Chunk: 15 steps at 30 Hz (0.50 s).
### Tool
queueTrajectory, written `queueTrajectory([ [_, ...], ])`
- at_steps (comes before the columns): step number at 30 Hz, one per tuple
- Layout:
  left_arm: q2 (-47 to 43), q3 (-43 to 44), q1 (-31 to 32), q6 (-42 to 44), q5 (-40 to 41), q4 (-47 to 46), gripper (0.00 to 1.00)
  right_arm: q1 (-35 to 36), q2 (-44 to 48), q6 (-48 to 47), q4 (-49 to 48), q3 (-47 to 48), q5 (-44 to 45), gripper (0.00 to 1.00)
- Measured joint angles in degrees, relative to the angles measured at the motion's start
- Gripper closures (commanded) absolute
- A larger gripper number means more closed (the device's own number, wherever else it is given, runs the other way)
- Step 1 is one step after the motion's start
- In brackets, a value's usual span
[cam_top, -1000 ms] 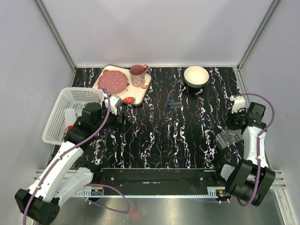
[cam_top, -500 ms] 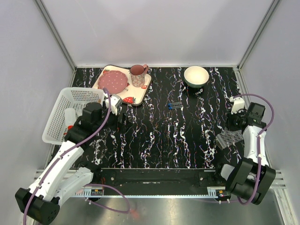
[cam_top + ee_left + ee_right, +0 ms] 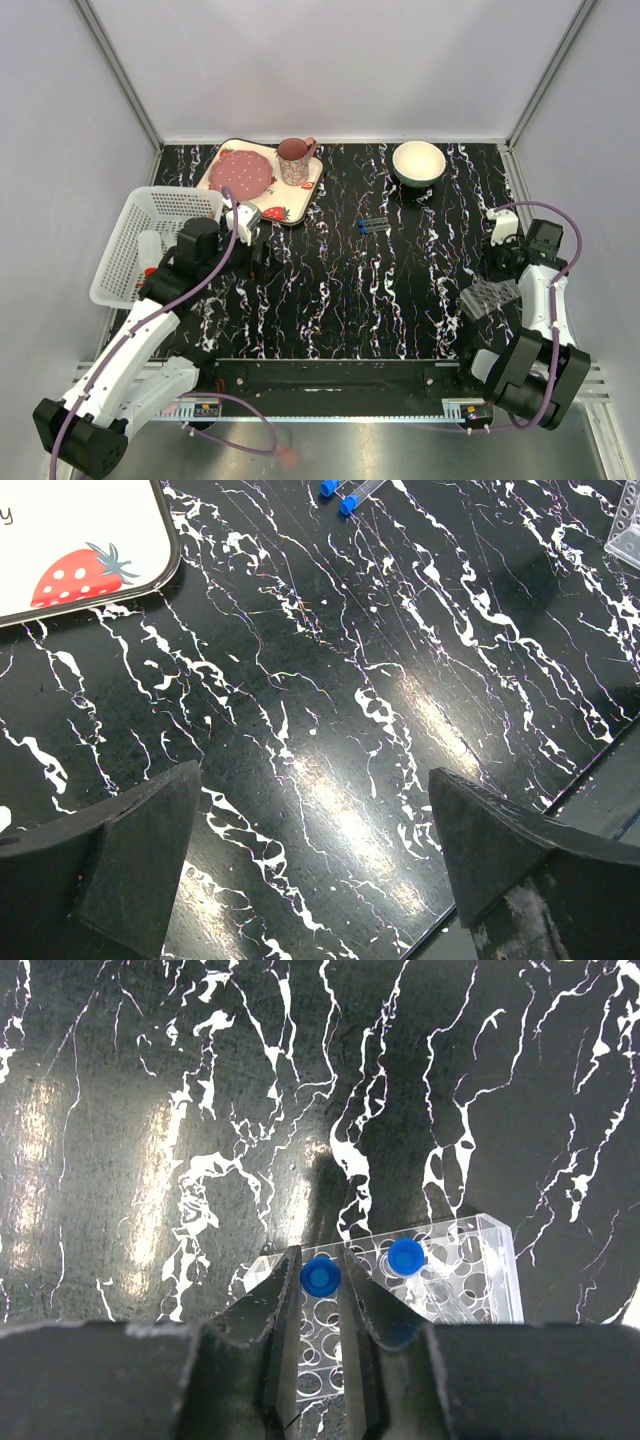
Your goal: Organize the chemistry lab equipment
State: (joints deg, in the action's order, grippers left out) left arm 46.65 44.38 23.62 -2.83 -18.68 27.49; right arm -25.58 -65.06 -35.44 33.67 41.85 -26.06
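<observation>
The black, white-veined desk (image 3: pixel 340 290) fills my overhead view. At its left edge sits the white basket (image 3: pixel 165 192). The strawberry-print tray (image 3: pixel 303 190) is at upper left and the white bowl (image 3: pixel 418 162) at upper centre-right; neither is my concern.

The left jaws stand wide apart over bare desk just right of the basket, holding nothing. The white squeeze bottle (image 3: pixel 150 250) lies inside the basket, already put away by the look of it.

At the right edge of the overhead view is the clear perforated rack (image 3: pixel 489 295). It looks light, and I judge it would skid on this glossy surface if I pushed on it off-centre.

In the right wrist view, the right jaws are clamped on a blue-capped tube (image 3: pixel 320 1278), held upright directly over the rack's holes. A second capped tube (image 3: pixel 405 1256) already stands in the rack just to its right.

Two more tubes (image 3: pixel 373 225) lie on their sides near the middle of the desk, well apart from the rack.

I expect these tubes to be light, stiff, smooth and possibly brittle, and the loose ones would roll. I'd grip them across the body just below the cap, gently.
</observation>
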Motion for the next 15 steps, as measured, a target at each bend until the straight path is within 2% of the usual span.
queueTrajectory([
  [11, 0.0, 0.0, 0.0, 0.0, -0.24, 0.0, 0.01, -0.11, 0.07, -0.39, 2.67, 0.02, 0.11, 0.72],
  [15, 0.0, 0.0, 0.0, 0.0, -0.26, 0.0, 0.01, -0.15, 0.96, -0.35, 2.84, 0.02, 0.07, 0.68],
])
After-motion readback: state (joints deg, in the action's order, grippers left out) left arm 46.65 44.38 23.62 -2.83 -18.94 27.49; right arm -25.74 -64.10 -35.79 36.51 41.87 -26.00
